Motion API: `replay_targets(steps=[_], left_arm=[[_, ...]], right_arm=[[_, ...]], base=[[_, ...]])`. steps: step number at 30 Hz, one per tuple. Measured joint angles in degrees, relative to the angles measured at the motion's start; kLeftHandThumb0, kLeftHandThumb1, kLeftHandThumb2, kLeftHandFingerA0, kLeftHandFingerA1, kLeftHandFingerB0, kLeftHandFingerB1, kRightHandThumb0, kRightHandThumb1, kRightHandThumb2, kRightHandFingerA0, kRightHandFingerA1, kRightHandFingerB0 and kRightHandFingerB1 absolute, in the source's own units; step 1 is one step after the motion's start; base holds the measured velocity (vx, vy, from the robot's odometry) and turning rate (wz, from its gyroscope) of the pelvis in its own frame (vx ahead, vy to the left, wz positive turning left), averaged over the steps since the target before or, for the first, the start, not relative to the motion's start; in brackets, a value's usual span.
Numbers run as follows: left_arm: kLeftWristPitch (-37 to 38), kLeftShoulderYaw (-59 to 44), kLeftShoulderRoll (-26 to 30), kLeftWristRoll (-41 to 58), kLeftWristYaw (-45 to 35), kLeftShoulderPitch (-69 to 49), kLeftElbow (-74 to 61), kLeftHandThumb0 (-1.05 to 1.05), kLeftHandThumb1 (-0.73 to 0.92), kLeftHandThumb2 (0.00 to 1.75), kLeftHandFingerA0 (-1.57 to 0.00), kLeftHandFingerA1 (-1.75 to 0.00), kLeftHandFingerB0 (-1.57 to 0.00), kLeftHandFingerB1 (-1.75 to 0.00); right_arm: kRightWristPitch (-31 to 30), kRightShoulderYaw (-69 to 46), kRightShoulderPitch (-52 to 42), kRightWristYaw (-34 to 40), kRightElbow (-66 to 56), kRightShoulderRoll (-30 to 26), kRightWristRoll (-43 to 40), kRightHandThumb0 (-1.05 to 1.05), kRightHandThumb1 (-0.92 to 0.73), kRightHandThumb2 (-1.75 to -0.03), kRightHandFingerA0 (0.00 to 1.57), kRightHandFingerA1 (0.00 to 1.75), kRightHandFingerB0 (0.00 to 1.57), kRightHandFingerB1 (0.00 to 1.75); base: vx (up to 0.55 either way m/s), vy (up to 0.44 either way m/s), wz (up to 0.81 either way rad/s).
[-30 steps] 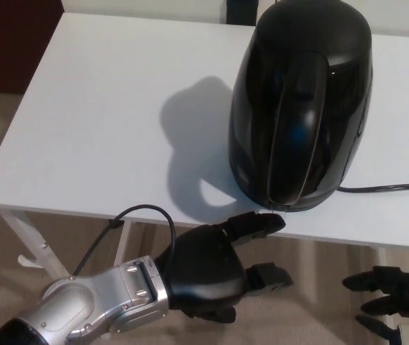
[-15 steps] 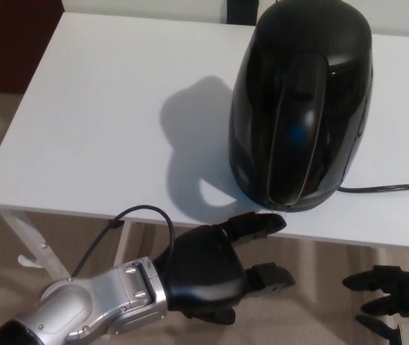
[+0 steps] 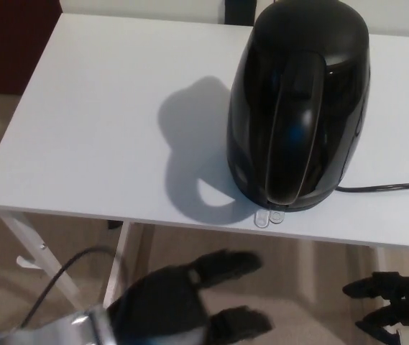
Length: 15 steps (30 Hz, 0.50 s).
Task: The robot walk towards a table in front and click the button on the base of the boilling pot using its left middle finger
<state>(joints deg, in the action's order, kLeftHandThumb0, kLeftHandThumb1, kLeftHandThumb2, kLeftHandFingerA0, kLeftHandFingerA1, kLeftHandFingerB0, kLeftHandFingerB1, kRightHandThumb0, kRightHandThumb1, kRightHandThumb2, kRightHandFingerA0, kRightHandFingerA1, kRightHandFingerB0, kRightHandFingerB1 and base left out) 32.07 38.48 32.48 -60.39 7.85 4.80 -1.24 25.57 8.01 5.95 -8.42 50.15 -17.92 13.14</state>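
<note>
Glossy black boiling pot (image 3: 297, 108) sits on the white bench (image 3: 96, 129), small clear button (image 3: 269, 217) at its base. Left robot hand (image 3: 182, 305), blurry, fingers spread, hangs below the bench edge, apart from it.

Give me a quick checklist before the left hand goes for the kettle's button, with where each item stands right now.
1. Button visible: ok. The clear button tabs stick out from the kettle base at its near edge.
2. Left hand at the button: not ok. It sits below the table edge, apart from the button, and looks blurred.
3. Finger lined up with the button: not ok. The upper finger points right but is well short of the tabs.
4. Path clear: ok. Nothing lies between the hand and the tabs.
5. Right hand out of the way: ok. It is low at the right, off the table.
6. Cord clear of the button: ok. It runs off to the right.
</note>
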Motion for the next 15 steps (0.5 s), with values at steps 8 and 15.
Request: replay_targets(steps=[8, 15], left_arm=[[0.6, -6.0, -0.1, 6.7, 0.0, -5.4, 16.6, -0.59, 0.63, 0.58, -0.42, -0.35, -0.34, -0.32], [0.7, -13.3, -4.4, 12.9, -1.7, -5.5, 28.9, -0.59, 0.50, 0.89, -0.34, -0.52, -0.16, -0.42]], right_arm=[[-2.9, 0.2, -0.9, 1.6, -0.5, 0.1, 0.9, -0.48, -0.55, -0.58, 0.86, 0.45, 0.70, 0.41], [-3.0, 0.2, -1.1, 1.7, -0.5, 0.3, 0.9, -0.47, -0.55, -0.58, 0.87, 0.45, 0.69, 0.41]], base=[[0.00, 0.000, 0.00], [0.00, 0.000, 0.00]])
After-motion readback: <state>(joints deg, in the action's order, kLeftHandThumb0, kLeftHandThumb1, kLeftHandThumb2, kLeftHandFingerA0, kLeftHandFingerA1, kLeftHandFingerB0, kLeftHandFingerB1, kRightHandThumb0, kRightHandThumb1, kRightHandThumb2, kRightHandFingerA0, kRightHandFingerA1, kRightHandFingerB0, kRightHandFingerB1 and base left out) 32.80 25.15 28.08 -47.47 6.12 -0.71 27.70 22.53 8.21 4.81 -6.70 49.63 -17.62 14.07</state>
